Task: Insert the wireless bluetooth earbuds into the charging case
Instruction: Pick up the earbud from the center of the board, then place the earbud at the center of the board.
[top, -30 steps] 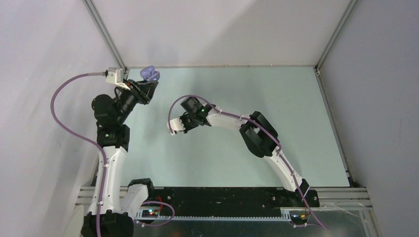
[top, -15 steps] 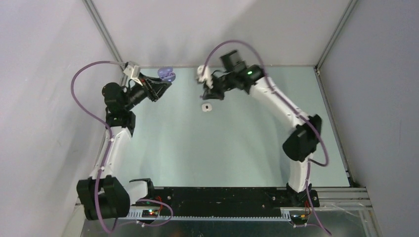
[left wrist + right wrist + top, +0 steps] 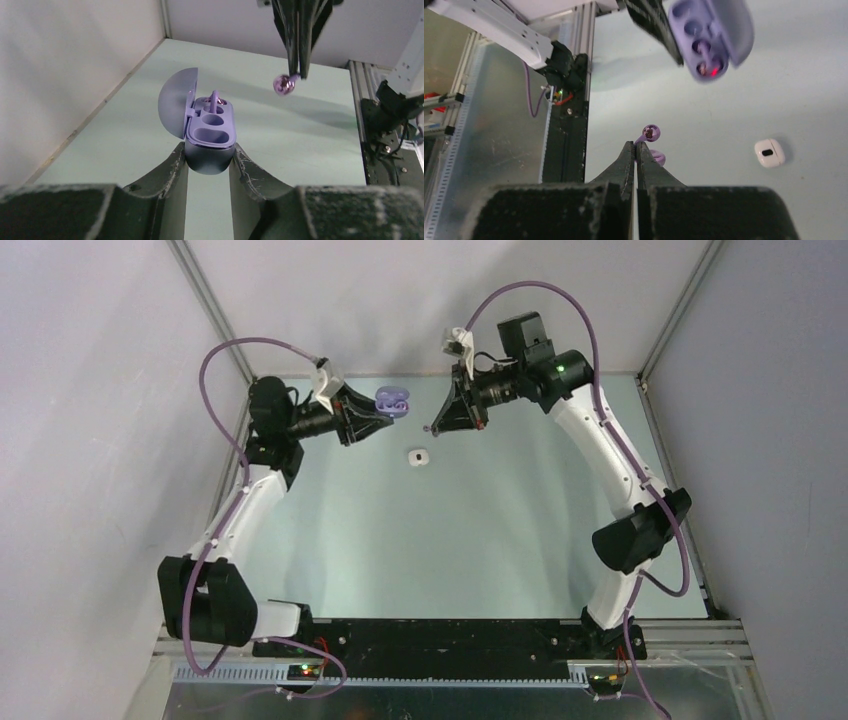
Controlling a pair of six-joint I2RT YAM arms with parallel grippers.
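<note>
Left wrist cam tells most of it. The left gripper has its jaws clamped on the base of the purple charging case. The case's lid is flipped open to the left, and a seated earbud is in the far well.

The right gripper is pinched nearly shut on the stem of a purple earbud, with the round head poking out past the tips. That bud hangs in the air up and to the right of the case, near it but clearly not touching.

Right wrist cam adds a red light glowing in one well. It also shows a small white object lying on the table, which the left wrist cam doesn't catch.
</note>
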